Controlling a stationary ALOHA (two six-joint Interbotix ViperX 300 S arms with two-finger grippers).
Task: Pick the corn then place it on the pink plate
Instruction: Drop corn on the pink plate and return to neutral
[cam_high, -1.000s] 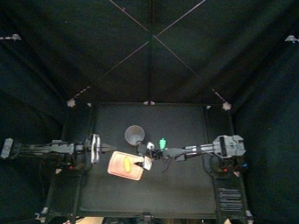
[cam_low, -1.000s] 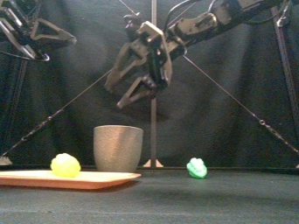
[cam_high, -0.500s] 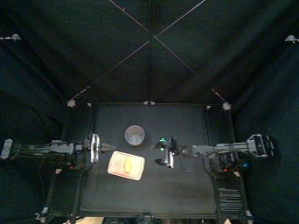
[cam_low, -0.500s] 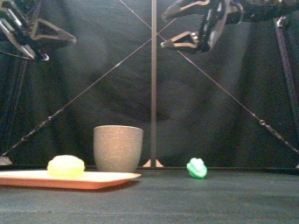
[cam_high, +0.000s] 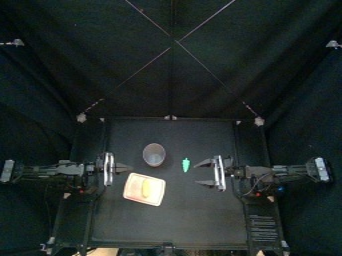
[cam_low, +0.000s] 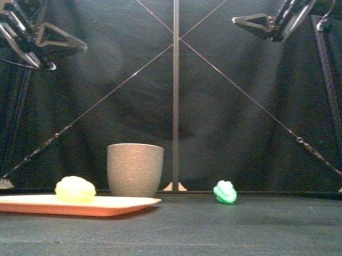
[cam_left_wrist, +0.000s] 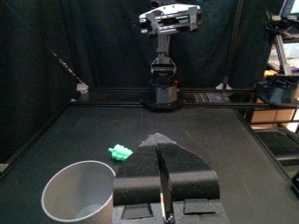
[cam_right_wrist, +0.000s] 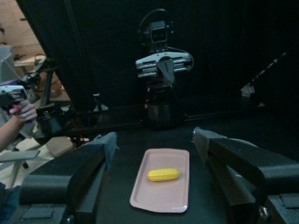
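The yellow corn (cam_high: 139, 184) lies on the pink plate (cam_high: 150, 197) at the table's left; in the front view the corn (cam_low: 75, 189) rests on the plate (cam_low: 114, 205) with nothing touching it. My right gripper (cam_high: 203, 172) hangs open and empty, to the right of the plate and high above the table (cam_low: 271, 22). Between its spread jaws the right wrist view (cam_right_wrist: 155, 136) shows the corn (cam_right_wrist: 163, 174) on the plate (cam_right_wrist: 162, 199). My left gripper (cam_high: 107, 170) rests shut at the left (cam_left_wrist: 159, 140).
A tall grey cup (cam_high: 155, 153) stands behind the plate, also seen in the front view (cam_low: 134, 169). A small green toy (cam_high: 186, 162) lies to the cup's right (cam_low: 225, 191), close under the right gripper's reach.
My right gripper, open throughout, has pulled back to the right and upward from above the plate. The corn stays on the plate. The left arm has not moved.
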